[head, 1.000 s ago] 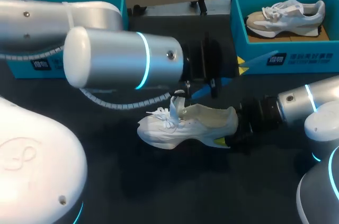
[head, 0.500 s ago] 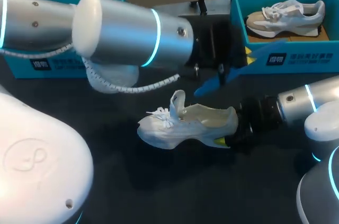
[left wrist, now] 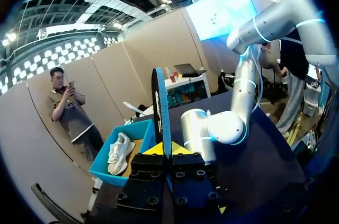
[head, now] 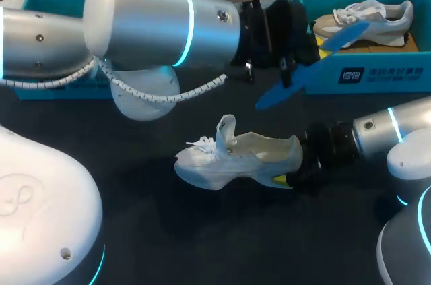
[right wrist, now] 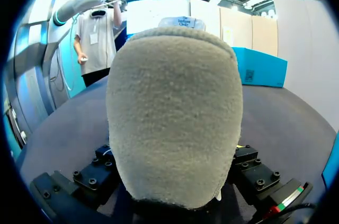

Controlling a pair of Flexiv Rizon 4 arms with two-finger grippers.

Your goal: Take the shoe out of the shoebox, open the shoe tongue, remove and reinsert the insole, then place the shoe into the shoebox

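Pinching a blue insole (head: 279, 95) between its 2 yellow tips, the left gripper (head: 311, 46) hangs above the table (head: 202, 231), just in front of the right-hand shoebox (head: 377, 76). The insole slants through the air, its upper end over that box's front wall and its lower end out over the dark tabletop. In the left wrist view the insole (left wrist: 160, 107) stands edge-on, rising straight out from the pressed-together tips of the left gripper (left wrist: 168, 149).

The white shoe (head: 232, 157) is out on the table near its middle, toe pointing to my left, laces loose and tongue (head: 225, 130) pulled up and standing upright. The right gripper (head: 291, 167) clamps its heel; only 1 yellow tip shows, under the sole at the back. In the right wrist view the heel (right wrist: 175, 113) fills the space ahead of the fingers, wedged between them.

A second shoe (head: 363, 21), beige and white, sits on its sole inside the right-hand shoebox. Another teal shoebox (head: 47, 86) sits at the far left, largely hidden behind the left arm (head: 155, 25).
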